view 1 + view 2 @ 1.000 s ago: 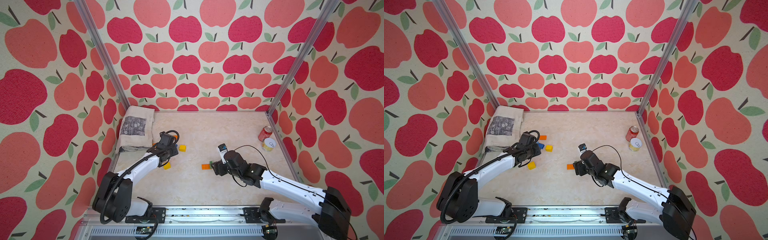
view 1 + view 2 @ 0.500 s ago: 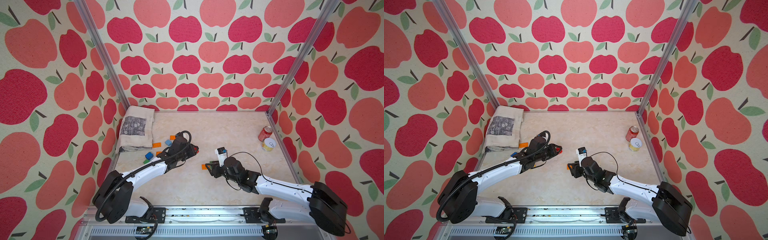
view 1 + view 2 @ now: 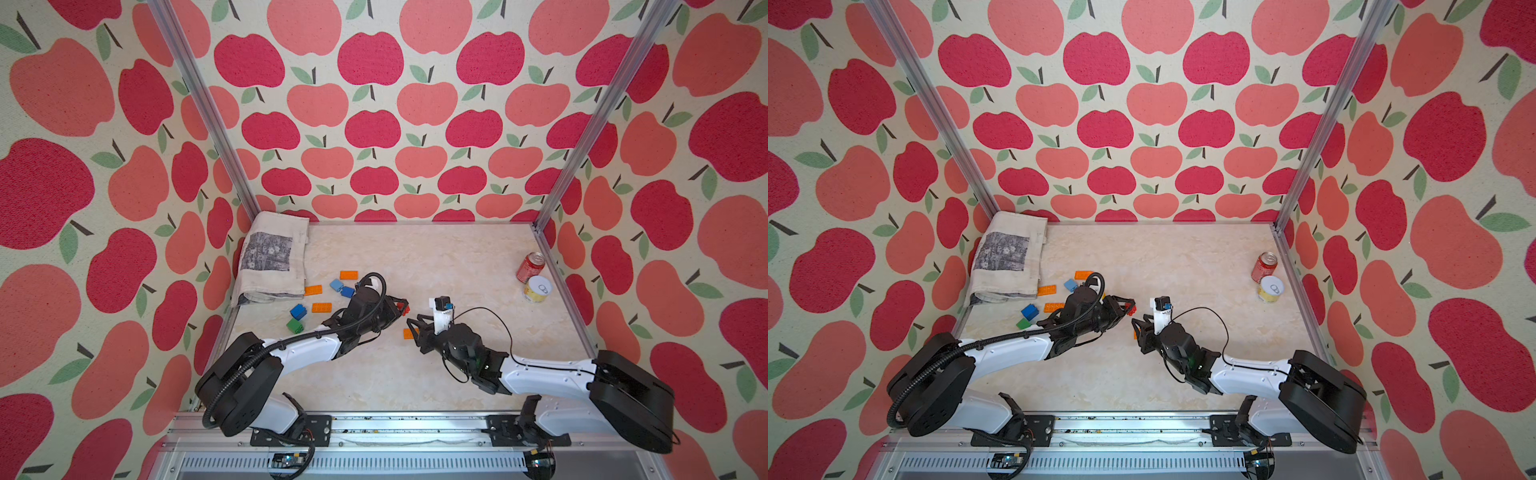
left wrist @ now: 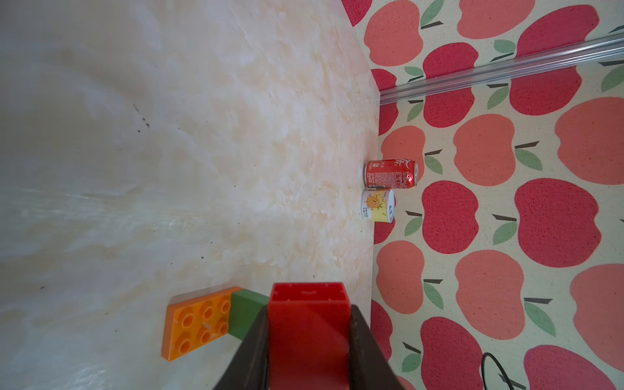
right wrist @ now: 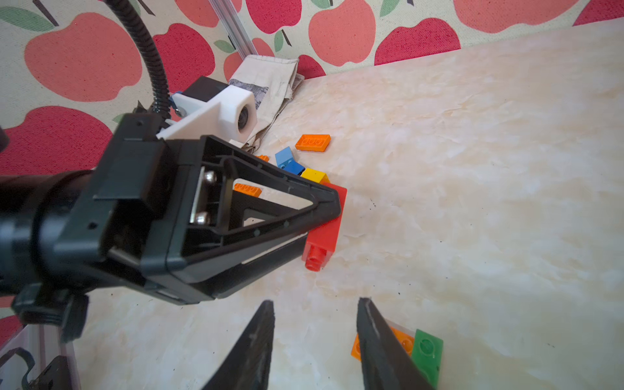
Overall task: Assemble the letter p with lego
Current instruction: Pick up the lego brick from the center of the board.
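Since a second ago your left arm [image 3: 299, 349] has swung away from the brick pile beside the cloth and out to the middle of the table [image 3: 457, 257]. Your right arm [image 3: 540, 370] has kept to much the same spot, near and right of centre.

You see a folded cloth [image 3: 272, 257] in the far left corner. A red soda can [image 3: 530, 267] and a yellow tin [image 3: 537, 289] stand upright just beside each other at the right wall.

Your left gripper [image 5: 332, 209] is clamped on a red brick [image 4: 309, 320], pinched between both fingers with one end sticking out past the tips. Your right gripper [image 5: 315, 310] faces it from the right, near but apart. Its jaws stand partly open with bare table between them, and it holds nothing.

An orange plate [image 4: 197, 324] lies flat just beside your right gripper, with a green brick [image 4: 244, 314] touching its end. In the right wrist view one finger hides part of the plate.

The loose lego sits left of centre, near the cloth:
- three orange plates [image 3: 348, 274] [image 3: 313, 290] [image 3: 321, 307]
- a light blue brick [image 3: 336, 284]
- two blue bricks [image 3: 347, 291] [image 3: 297, 311]
- a second green brick [image 3: 294, 325]
- a yellow brick [image 5: 314, 175]
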Action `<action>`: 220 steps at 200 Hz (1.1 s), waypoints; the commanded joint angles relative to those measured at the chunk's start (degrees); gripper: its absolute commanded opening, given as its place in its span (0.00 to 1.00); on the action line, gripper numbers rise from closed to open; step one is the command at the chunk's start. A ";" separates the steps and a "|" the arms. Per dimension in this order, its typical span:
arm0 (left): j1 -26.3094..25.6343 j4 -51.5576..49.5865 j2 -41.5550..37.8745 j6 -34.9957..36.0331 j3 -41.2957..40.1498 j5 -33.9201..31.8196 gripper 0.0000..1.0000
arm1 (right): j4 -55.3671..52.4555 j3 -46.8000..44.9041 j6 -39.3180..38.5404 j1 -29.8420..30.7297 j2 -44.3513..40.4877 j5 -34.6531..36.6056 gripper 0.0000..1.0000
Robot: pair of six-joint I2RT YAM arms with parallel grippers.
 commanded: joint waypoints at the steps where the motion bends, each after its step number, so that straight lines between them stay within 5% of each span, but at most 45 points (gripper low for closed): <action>1: -1.32 3.44 0.74 -2.71 -1.05 -1.34 0.13 | 6.92 -0.54 -1.78 0.34 1.76 2.51 0.41; 95: -3.55 1.50 -0.45 -0.89 0.09 -3.12 0.13 | 8.44 2.74 -1.19 0.33 6.60 4.58 0.20; 220: -4.08 5.98 1.32 -1.20 -0.44 -2.24 0.16 | 9.13 3.65 5.74 -1.68 8.58 -0.86 0.22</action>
